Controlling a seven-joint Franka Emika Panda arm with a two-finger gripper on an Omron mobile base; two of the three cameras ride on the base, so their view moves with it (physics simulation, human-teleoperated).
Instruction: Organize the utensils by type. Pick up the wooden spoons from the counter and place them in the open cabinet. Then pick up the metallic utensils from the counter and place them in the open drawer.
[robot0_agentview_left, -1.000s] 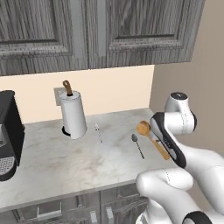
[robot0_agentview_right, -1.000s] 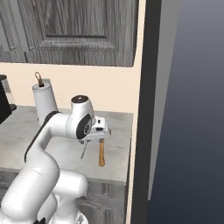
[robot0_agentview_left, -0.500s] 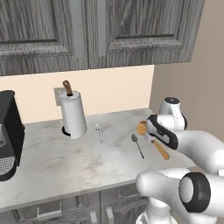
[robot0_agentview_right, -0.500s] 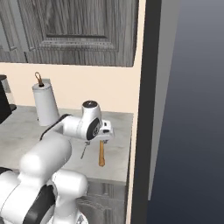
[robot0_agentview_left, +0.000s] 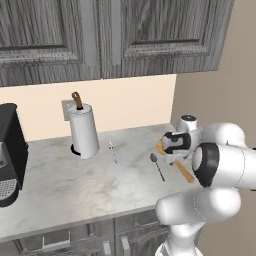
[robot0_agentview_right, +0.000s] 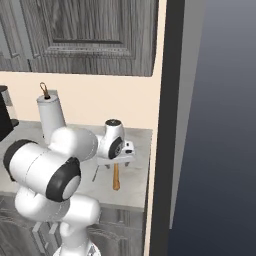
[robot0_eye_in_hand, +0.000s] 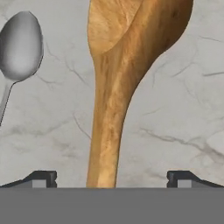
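Your gripper (robot0_eye_in_hand: 111, 178) hung low over the right end of the bench (robot0_agentview_left: 65, 190), fingers (robot0_eye_in_hand: 41, 178) spread wide and holding nothing. In the hand view a wooden spoon (robot0_eye_in_hand: 124, 83) lay flat on the marbled stone, its handle running down between the two finger tips, apart from both. I could not tell whether the tips touched the bench.

A small silver spoon (robot0_eye_in_hand: 17, 52) lay just beside the wooden one in the hand view, bowl near bowl, not touching. From the left base view you had that silver spoon (robot0_agentview_left: 157, 165) left of the wooden spoon (robot0_agentview_left: 183, 171), whose handle reached toward the bench's front edge, with its bowl end under the hand. The slimmer silver piece (robot0_agentview_left: 113, 151) lay well apart from them, near the paper towel roll (robot0_agentview_left: 83, 131), which stood upright toward the back wall. A black coffee machine (robot0_agentview_left: 11, 152) sat at the far left end of the bench.

In the right base view the wooden spoon's handle (robot0_agentview_right: 116, 178) showed below the hand, pointing at the front edge. The dark grey wall cabinet (robot0_agentview_left: 115, 35) above the bench showed panelled doors. Low cupboards (robot0_agentview_left: 75, 240) ran under the bench.
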